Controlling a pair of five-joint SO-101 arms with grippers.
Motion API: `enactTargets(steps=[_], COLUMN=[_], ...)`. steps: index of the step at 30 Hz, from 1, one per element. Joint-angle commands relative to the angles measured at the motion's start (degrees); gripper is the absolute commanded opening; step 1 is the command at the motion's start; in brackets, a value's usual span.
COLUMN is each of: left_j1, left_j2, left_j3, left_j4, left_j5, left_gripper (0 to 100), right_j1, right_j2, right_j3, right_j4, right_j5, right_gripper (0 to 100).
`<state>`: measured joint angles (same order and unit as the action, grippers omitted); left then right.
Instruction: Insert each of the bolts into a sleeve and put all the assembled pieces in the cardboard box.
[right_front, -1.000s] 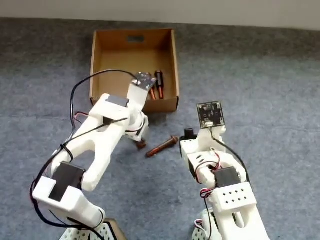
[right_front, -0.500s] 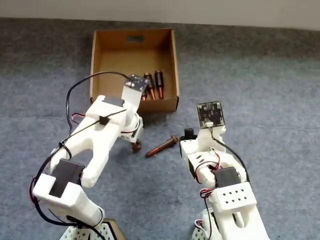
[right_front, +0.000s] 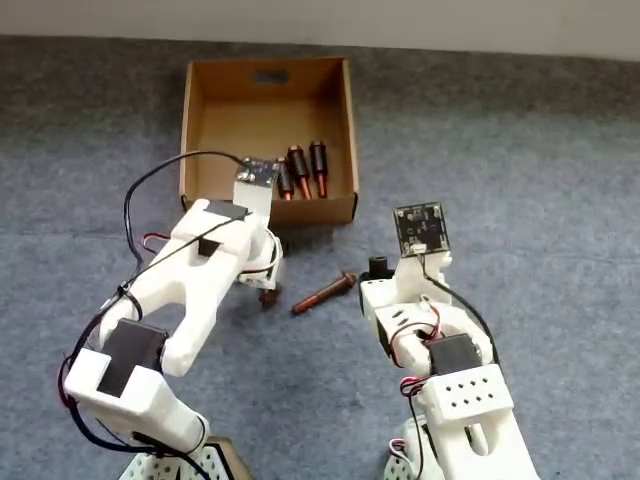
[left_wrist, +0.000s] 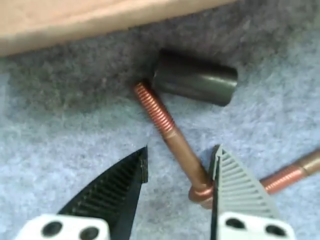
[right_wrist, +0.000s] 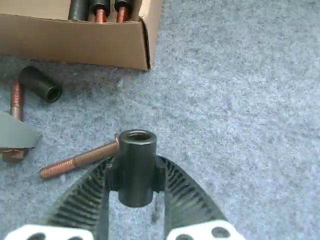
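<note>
Left wrist view: a copper bolt (left_wrist: 172, 135) lies flat on the grey carpet (left_wrist: 60, 150). Its threaded tip is just beside a loose black sleeve (left_wrist: 195, 82), which rests on its side near the cardboard box (left_wrist: 75, 20) wall. The left gripper (left_wrist: 181, 150) hangs low over the bolt, jaws spread wide to either side of the shank. The bolt head is against or just beside the pale finger; cannot tell which. A second bolt (left_wrist: 290, 175) lies on that finger's far side. Right wrist view: the right gripper (right_wrist: 135, 172) is clamped on another black sleeve, the held sleeve (right_wrist: 135, 145), open bore facing the camera. High view: three assembled pieces (right_front: 300, 170) lie side by side in the box's near right corner. Since a second ago the left arm's wrist has swung leftward off the box front, uncovering those pieces. The right arm has not moved.
</note>
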<state>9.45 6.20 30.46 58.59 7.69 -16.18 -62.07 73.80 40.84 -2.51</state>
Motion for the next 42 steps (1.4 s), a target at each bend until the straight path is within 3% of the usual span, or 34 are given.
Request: enactTargets(steps=[1,4,9,15,24,27,29,33,39,42], left_j1=[-1.63,-3.38,-7.52,-16.57,-27.12,-29.76,-30.02,-29.93,-30.29,-30.11], left_j2=[-0.48,-0.75,-0.31,-0.84,-0.84,-0.92,-0.57,-0.40,-0.84,-0.84], left_j3=[0.04,-0.13,0.40,1.36,0.66,0.66,0.13,-1.80,-5.85,-8.66], left_j4=[4.75,7.03,7.30,7.30,20.31,21.36,19.34,13.27,11.69,11.69], left_j5=[0.35,-1.05,-15.21,-32.00,-86.51,-98.55,-99.43,-90.90,-77.54,-74.81], left_gripper=[21,17,1,1,1,1,1,1,17,18], right_j1=[0.66,0.66,0.75,0.75,0.75,0.75,0.75,0.75,0.75,0.75], right_j2=[-1.19,-1.19,-1.19,-1.19,-1.19,-1.19,-1.19,-1.19,-1.19,-1.19], right_j3=[-0.40,-0.40,-0.31,-0.31,-0.31,-0.31,-0.31,-0.31,-0.31,-0.31], right_j4=[-0.57,-0.57,-0.57,-0.57,-0.57,-0.57,-0.57,-0.57,-0.57,-0.57], right_j5=[-0.62,-0.62,-0.62,-0.62,-0.62,-0.62,-0.62,-0.62,-0.62,-0.62], right_gripper=[0.6,0.6,0.6,0.6,0.6,0.6,0.6,0.6,0.6,0.6])
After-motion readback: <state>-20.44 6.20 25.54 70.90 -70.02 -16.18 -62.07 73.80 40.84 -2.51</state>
